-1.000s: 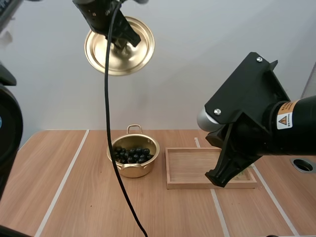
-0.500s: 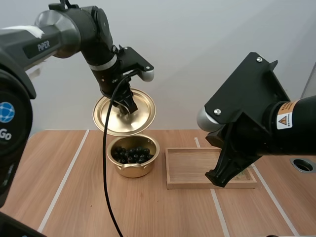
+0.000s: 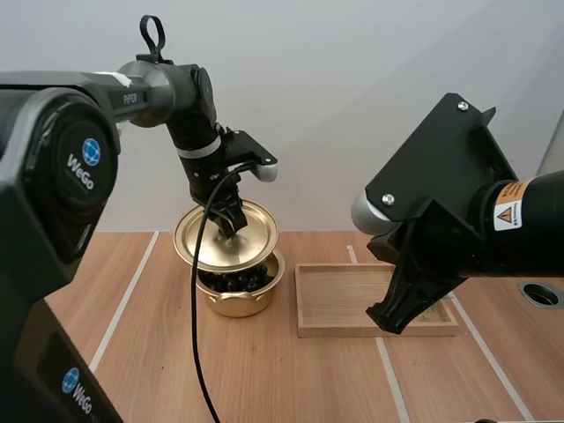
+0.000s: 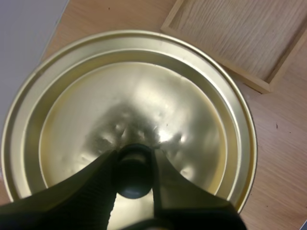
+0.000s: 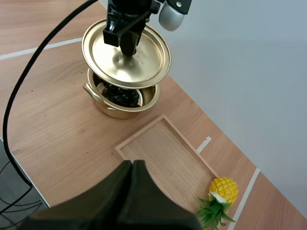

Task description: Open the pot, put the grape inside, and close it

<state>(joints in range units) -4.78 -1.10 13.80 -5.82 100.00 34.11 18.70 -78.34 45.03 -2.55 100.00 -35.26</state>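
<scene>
A gold lid [image 3: 226, 234] hangs tilted just above the gold pot [image 3: 238, 298], covering most of its mouth. My left gripper [image 3: 231, 220] is shut on the lid's black knob [image 4: 133, 165]; in the left wrist view both fingers pinch the knob over the lid [image 4: 129, 120]. Dark grapes [image 3: 236, 280] lie inside the pot, seen under the lid's raised front edge, and the grapes [image 5: 122, 96] also show in the right wrist view below the lid [image 5: 125, 52]. My right gripper [image 3: 394, 319] hangs over the wooden tray [image 3: 339, 300], its fingers [image 5: 125, 196] together as one dark wedge.
The wooden tray [image 5: 163, 158] lies right of the pot [image 5: 112, 108]. A small toy pineapple [image 5: 219, 196] sits inside the tray at its right-hand end. Pale tape lines run across the wooden table [image 3: 132, 352].
My left arm has brought the lid down from high above the table to just over the pot. The right arm has not moved.
</scene>
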